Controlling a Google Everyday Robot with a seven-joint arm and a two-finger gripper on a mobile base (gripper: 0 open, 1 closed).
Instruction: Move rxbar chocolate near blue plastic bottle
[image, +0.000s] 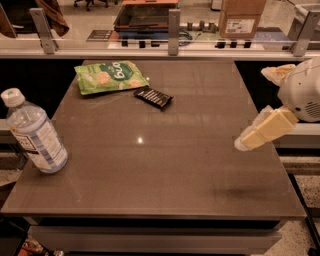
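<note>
Gripper: the gripper (252, 109) hangs over the table's (190, 165) right edge, its two pale jaws spread wide and holding nothing.

Rxbar chocolate: the rxbar chocolate (153, 97) lies flat toward the far side of the table, slightly left of centre, turned at an angle, well apart from the gripper.

How it looks: a small, thin, dark wrapper with pale lettering stripes. It sits low on the surface and offers little height for a pinch.

Blue plastic bottle: the blue plastic bottle (35, 134) stands at the near left corner, leaning as seen from here, white cap on, close to the left edge and well apart from the bar.

Neighbour: a green snack pouch (111, 76) lies just beside the bar on its far left. Whether the two touch cannot be told.

Risk, the grasp: on so flat a wrapper the jaws may scrape the tabletop or close over it and slip, most likely if they come down out of line with the bar's angle.

Risk, the pouch: a descent drifting left could catch or drag the pouch instead.

Risk, the delivery: the bottle looks light and stands near the edge. A low or fast sweep towards it could tip it or push it off the table.
</note>
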